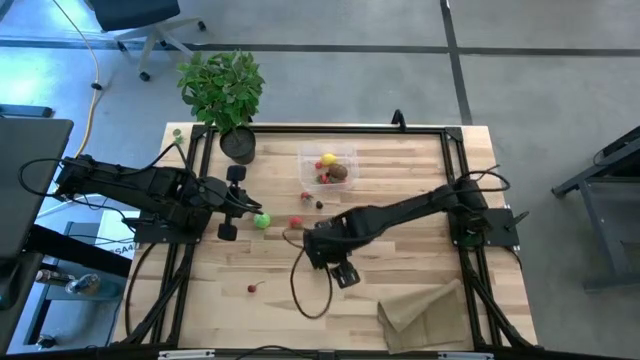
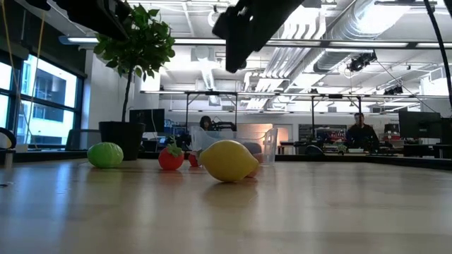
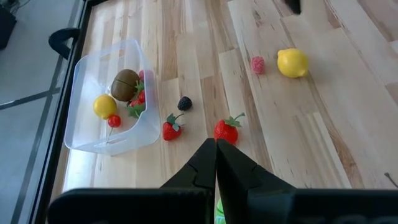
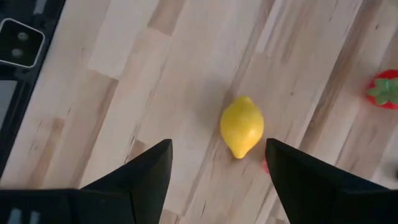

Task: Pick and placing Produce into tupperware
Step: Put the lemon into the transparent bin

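The clear tupperware (image 1: 326, 167) stands at the table's far middle and holds a yellow lemon (image 3: 104, 106), a brown kiwi (image 3: 124, 84) and red berries. A second lemon (image 4: 242, 127) lies on the wood, with a pink berry (image 3: 257, 64) beside it. My right gripper (image 4: 219, 144) hangs open above this lemon, pointing steeply down, clear of it. Two strawberries (image 3: 227, 130) (image 3: 171, 129) and a dark berry (image 3: 185, 103) lie between lemon and tupperware. A green lime (image 1: 262, 221) lies by my left gripper (image 3: 216, 155), which is shut and holds nothing, above the table's left side.
A potted plant (image 1: 222, 90) stands at the far left corner. A brown cloth lies at the near right. One red berry (image 1: 252, 289) sits alone near the front left. A black cable (image 1: 300, 290) loops across the wood below the right arm.
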Action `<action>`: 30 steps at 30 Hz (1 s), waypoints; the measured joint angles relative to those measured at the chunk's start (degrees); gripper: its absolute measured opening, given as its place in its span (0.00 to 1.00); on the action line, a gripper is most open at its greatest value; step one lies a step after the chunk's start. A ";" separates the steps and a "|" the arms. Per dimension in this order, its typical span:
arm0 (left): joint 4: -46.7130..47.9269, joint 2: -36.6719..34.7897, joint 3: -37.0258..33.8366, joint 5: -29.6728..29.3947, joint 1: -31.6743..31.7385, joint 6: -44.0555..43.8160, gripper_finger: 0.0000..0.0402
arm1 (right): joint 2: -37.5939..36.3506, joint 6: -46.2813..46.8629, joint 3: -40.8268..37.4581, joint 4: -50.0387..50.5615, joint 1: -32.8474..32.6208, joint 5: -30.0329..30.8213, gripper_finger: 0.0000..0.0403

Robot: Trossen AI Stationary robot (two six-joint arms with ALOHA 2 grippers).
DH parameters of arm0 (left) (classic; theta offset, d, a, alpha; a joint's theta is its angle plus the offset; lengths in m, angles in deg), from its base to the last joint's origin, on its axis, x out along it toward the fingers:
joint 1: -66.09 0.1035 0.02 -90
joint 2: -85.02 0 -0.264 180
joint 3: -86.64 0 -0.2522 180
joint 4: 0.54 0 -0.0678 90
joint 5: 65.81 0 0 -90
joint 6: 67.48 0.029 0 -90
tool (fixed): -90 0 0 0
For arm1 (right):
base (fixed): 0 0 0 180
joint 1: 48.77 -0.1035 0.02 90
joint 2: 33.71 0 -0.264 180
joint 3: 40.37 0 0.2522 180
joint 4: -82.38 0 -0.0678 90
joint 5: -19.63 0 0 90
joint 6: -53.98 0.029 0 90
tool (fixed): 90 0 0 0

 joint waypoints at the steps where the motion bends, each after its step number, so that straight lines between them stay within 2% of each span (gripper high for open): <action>1: -0.03 -0.01 0.00 -0.02 0.00 0.01 0.01 | 0.18 -0.63 0.00 0.01 0.70 -1.24 0.61; 7: -0.02 0.00 0.01 -0.01 0.00 0.02 0.01 | 0.27 -2.23 -0.32 -2.31 3.99 -3.70 0.61; 12: -0.01 -0.02 0.01 -0.02 0.02 0.02 0.01 | -0.57 1.68 -9.85 -12.08 4.45 -7.95 0.61; 20: -0.02 0.00 0.01 -0.01 0.01 0.02 0.01 | -2.21 5.38 -14.25 -15.36 4.48 -5.30 0.61; 24: -0.02 -0.02 0.01 -0.02 0.02 0.02 0.01 | -2.19 6.29 -17.18 -20.98 4.41 -2.40 0.61; 30: -0.02 0.00 -0.01 -0.02 0.02 0.00 0.01 | -2.17 7.30 -19.68 -23.35 4.45 -2.00 0.61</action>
